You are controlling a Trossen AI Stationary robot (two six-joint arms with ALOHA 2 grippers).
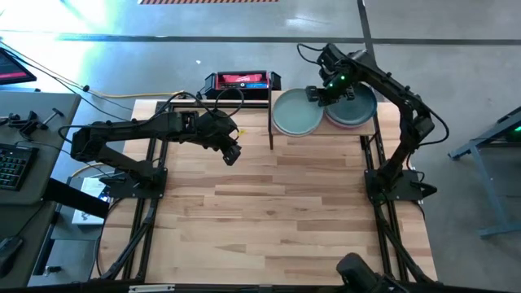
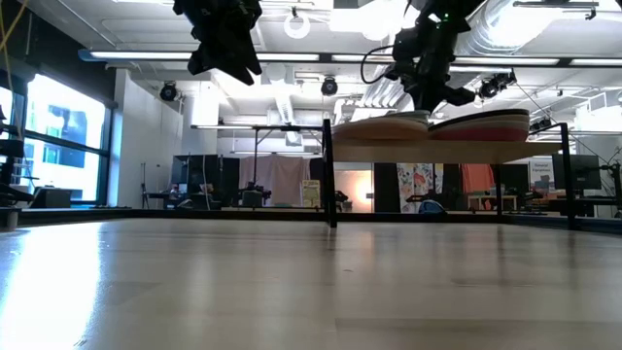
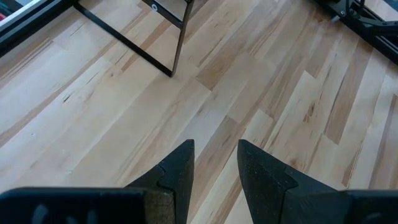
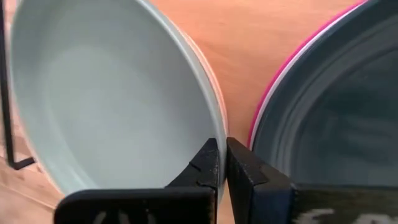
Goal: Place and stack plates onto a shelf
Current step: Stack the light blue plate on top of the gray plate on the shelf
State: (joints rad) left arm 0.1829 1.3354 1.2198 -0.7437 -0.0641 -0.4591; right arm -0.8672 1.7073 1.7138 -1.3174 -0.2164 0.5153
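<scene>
Right gripper [image 4: 222, 163] fingers nearly closed between two plate stacks [image 4: 112, 99].

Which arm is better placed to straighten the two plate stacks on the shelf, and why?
The right. Its gripper hangs directly over the shelf, between the sage green plate and the charcoal plate. The left gripper hovers over bare tabletop beside the shelf, holding nothing.

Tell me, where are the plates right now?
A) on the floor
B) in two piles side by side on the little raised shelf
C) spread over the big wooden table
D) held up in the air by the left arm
B: the high view shows two plate stacks side by side on the shelf, with the right gripper over them and the left gripper apart, over bare table.
</scene>
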